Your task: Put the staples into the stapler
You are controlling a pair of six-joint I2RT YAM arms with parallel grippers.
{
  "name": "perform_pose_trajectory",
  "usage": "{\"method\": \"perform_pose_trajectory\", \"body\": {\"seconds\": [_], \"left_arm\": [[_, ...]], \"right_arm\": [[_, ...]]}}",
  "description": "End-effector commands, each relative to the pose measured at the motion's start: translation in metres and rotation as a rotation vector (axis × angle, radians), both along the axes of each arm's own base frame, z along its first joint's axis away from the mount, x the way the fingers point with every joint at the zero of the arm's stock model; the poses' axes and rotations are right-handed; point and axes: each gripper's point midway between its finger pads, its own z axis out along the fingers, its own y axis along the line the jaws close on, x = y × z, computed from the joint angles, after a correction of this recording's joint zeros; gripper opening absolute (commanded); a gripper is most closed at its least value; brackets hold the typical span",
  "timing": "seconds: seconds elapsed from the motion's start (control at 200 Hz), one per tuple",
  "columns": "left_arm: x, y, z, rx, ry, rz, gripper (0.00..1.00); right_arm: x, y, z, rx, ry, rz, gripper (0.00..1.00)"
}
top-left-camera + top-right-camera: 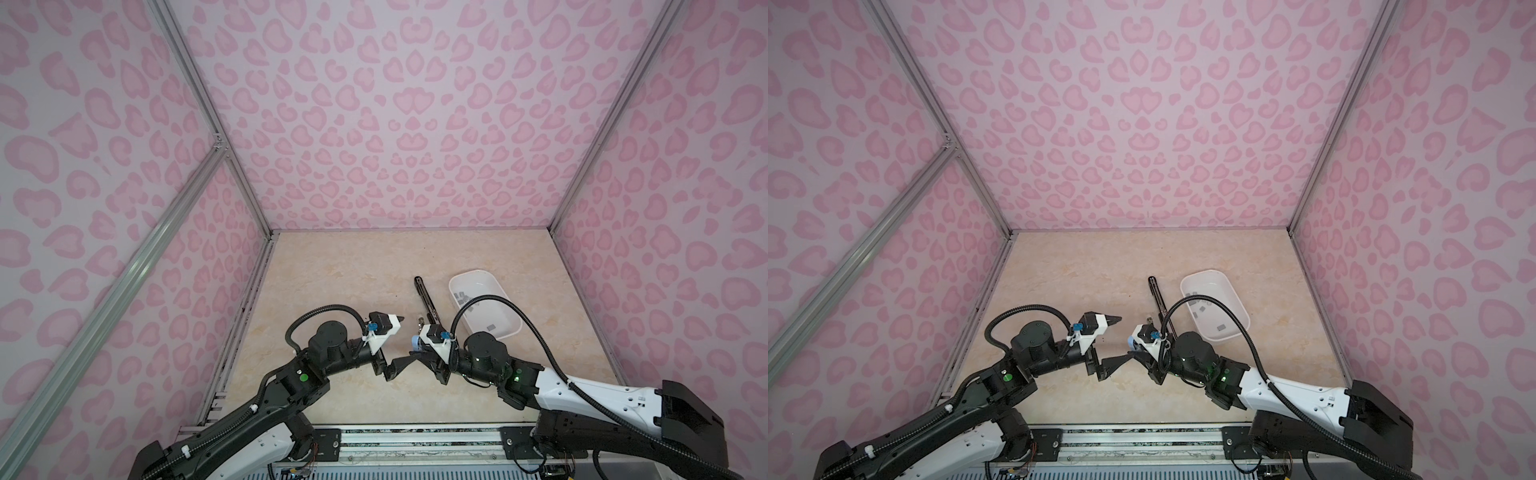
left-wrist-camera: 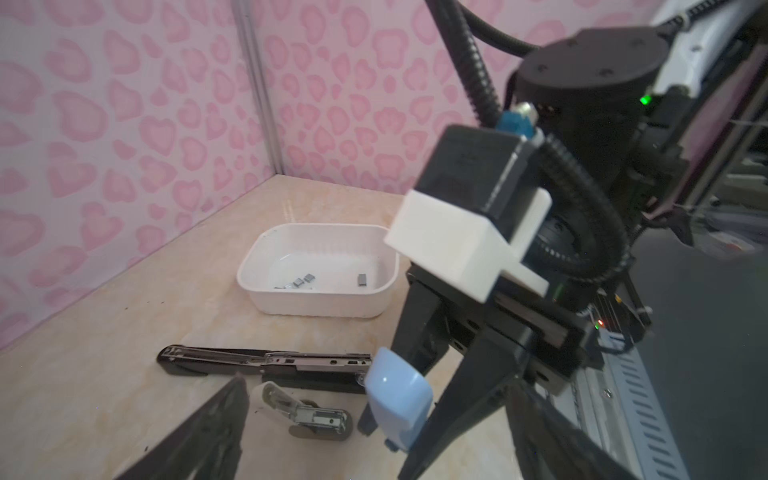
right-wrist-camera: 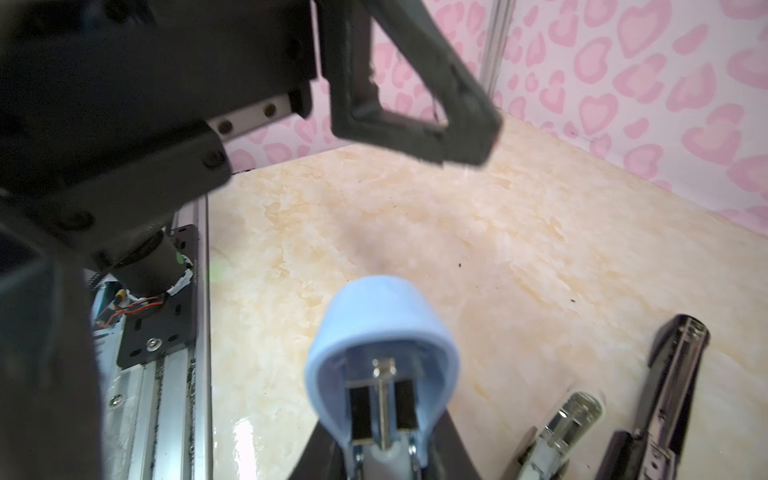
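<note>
So the right tool [image 1: 417,348] is closed on the small light-blue plastic stapler [image 2: 397,399]. It grips the rounded blue cover from both sides and holds it upright well above the beige marble-look desk [image 1: 332,291]. From the right wrist camera you look straight into the hollow of that cover [image 3: 382,332], with a thin spring rod running down the middle.

The left tool [image 1: 405,340] is spread wide open with nothing in it. Its two black fingers [image 3: 415,104] sit right beside the blue stapler, one to each side of it, and I can't see them touching it. In both top views the two tools meet nose to nose near the middle of the desk, toward the front.

The staples [image 2: 309,277], little flat grey metal strips, are in the white rounded-rectangle plastic tub [image 2: 316,226]. It stands on the right side of the desk, behind the right arm. A few are bunched together, and one lies by itself [image 2: 362,279] farther along the bottom. Every staple I can make out is in that tub.

Between the tub and the tools, a long black stapler [image 1: 426,299] lies folded open flat on the desk. Just beside it is a short silvery metal channel on a pale base [image 2: 309,415], also lying on the desk. I honestly can't tell whether that piece is joined to the blue cover, because the tool hides that spot.
</note>
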Motion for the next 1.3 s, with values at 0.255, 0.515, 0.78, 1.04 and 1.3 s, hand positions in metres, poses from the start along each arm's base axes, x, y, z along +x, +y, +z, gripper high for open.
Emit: {"method": "perform_pose_trajectory", "body": {"seconds": [0.255,0.515,0.78,1.04,1.3], "left_arm": [[0.033,0.116,0.038,-0.423,0.616,0.744,0.97],[0.022,0.121,0.048,-0.530,0.707,0.720,0.97],[0.039,0.138,0.034,-0.655,0.739,0.876,0.97],[0.048,0.165,0.024,-0.665,0.676,1.053,0.97],[0.048,0.166,0.016,-0.659,0.689,1.071,0.97]], "right_arm": [[0.056,-0.042,-0.024,0.082,0.414,-0.505,0.00],[0.049,-0.006,-0.038,-0.022,0.524,-0.477,0.04],[0.070,0.003,-0.093,-0.202,0.477,-0.617,0.04],[0.083,0.020,-0.141,-0.350,0.483,-0.649,0.04],[0.082,0.009,-0.155,-0.409,0.462,-0.718,0.10]]}}
